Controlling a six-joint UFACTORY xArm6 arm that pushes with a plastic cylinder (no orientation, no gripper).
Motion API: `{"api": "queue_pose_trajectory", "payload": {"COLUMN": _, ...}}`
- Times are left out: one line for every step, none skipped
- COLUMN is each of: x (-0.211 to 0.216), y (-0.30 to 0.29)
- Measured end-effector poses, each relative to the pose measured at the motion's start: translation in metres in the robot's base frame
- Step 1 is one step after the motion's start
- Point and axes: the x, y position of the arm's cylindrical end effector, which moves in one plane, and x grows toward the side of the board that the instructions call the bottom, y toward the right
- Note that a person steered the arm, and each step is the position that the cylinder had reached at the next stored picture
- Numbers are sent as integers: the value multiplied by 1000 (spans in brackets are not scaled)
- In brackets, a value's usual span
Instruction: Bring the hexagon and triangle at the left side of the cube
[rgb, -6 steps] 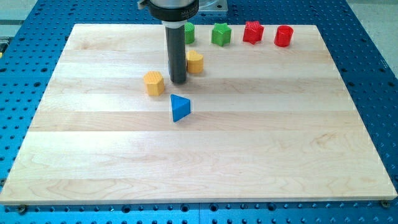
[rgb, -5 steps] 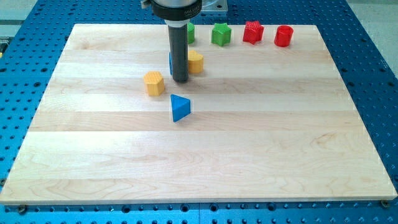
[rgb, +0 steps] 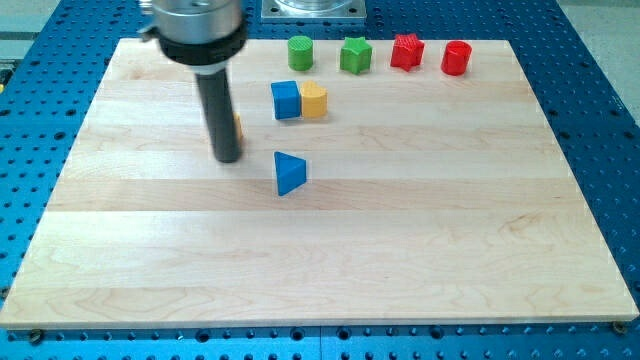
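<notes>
My tip (rgb: 228, 158) rests on the board at the view's left of the blue triangle (rgb: 290, 173). The rod hides most of the orange hexagon (rgb: 237, 128); only a thin sliver shows at the rod's right edge, just above the tip. The blue cube (rgb: 285, 100) stands further toward the view's top right, touching a yellow block (rgb: 314, 100) on its right side. The triangle lies below the cube, apart from it.
Along the board's top edge stand a green cylinder (rgb: 300, 52), a green star block (rgb: 355, 55), a red star block (rgb: 407, 51) and a red cylinder (rgb: 456, 57). The wooden board (rgb: 400, 250) sits on a blue perforated table.
The rod moved from between the hexagon and the cube to the view's left and slightly down. It now covers the hexagon and uncovers the blue cube. The triangle, cube and yellow block have not moved.
</notes>
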Motion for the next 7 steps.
{"api": "queue_pose_trajectory", "payload": {"x": -3, "y": -29}}
{"api": "queue_pose_trajectory", "payload": {"x": -25, "y": 2}}
{"api": "queue_pose_trajectory", "payload": {"x": -4, "y": 3}}
{"api": "queue_pose_trajectory", "payload": {"x": -7, "y": 26}}
{"api": "queue_pose_trajectory", "payload": {"x": -37, "y": 23}}
{"api": "queue_pose_trajectory", "payload": {"x": -36, "y": -12}}
{"api": "queue_pose_trajectory", "payload": {"x": -68, "y": 20}}
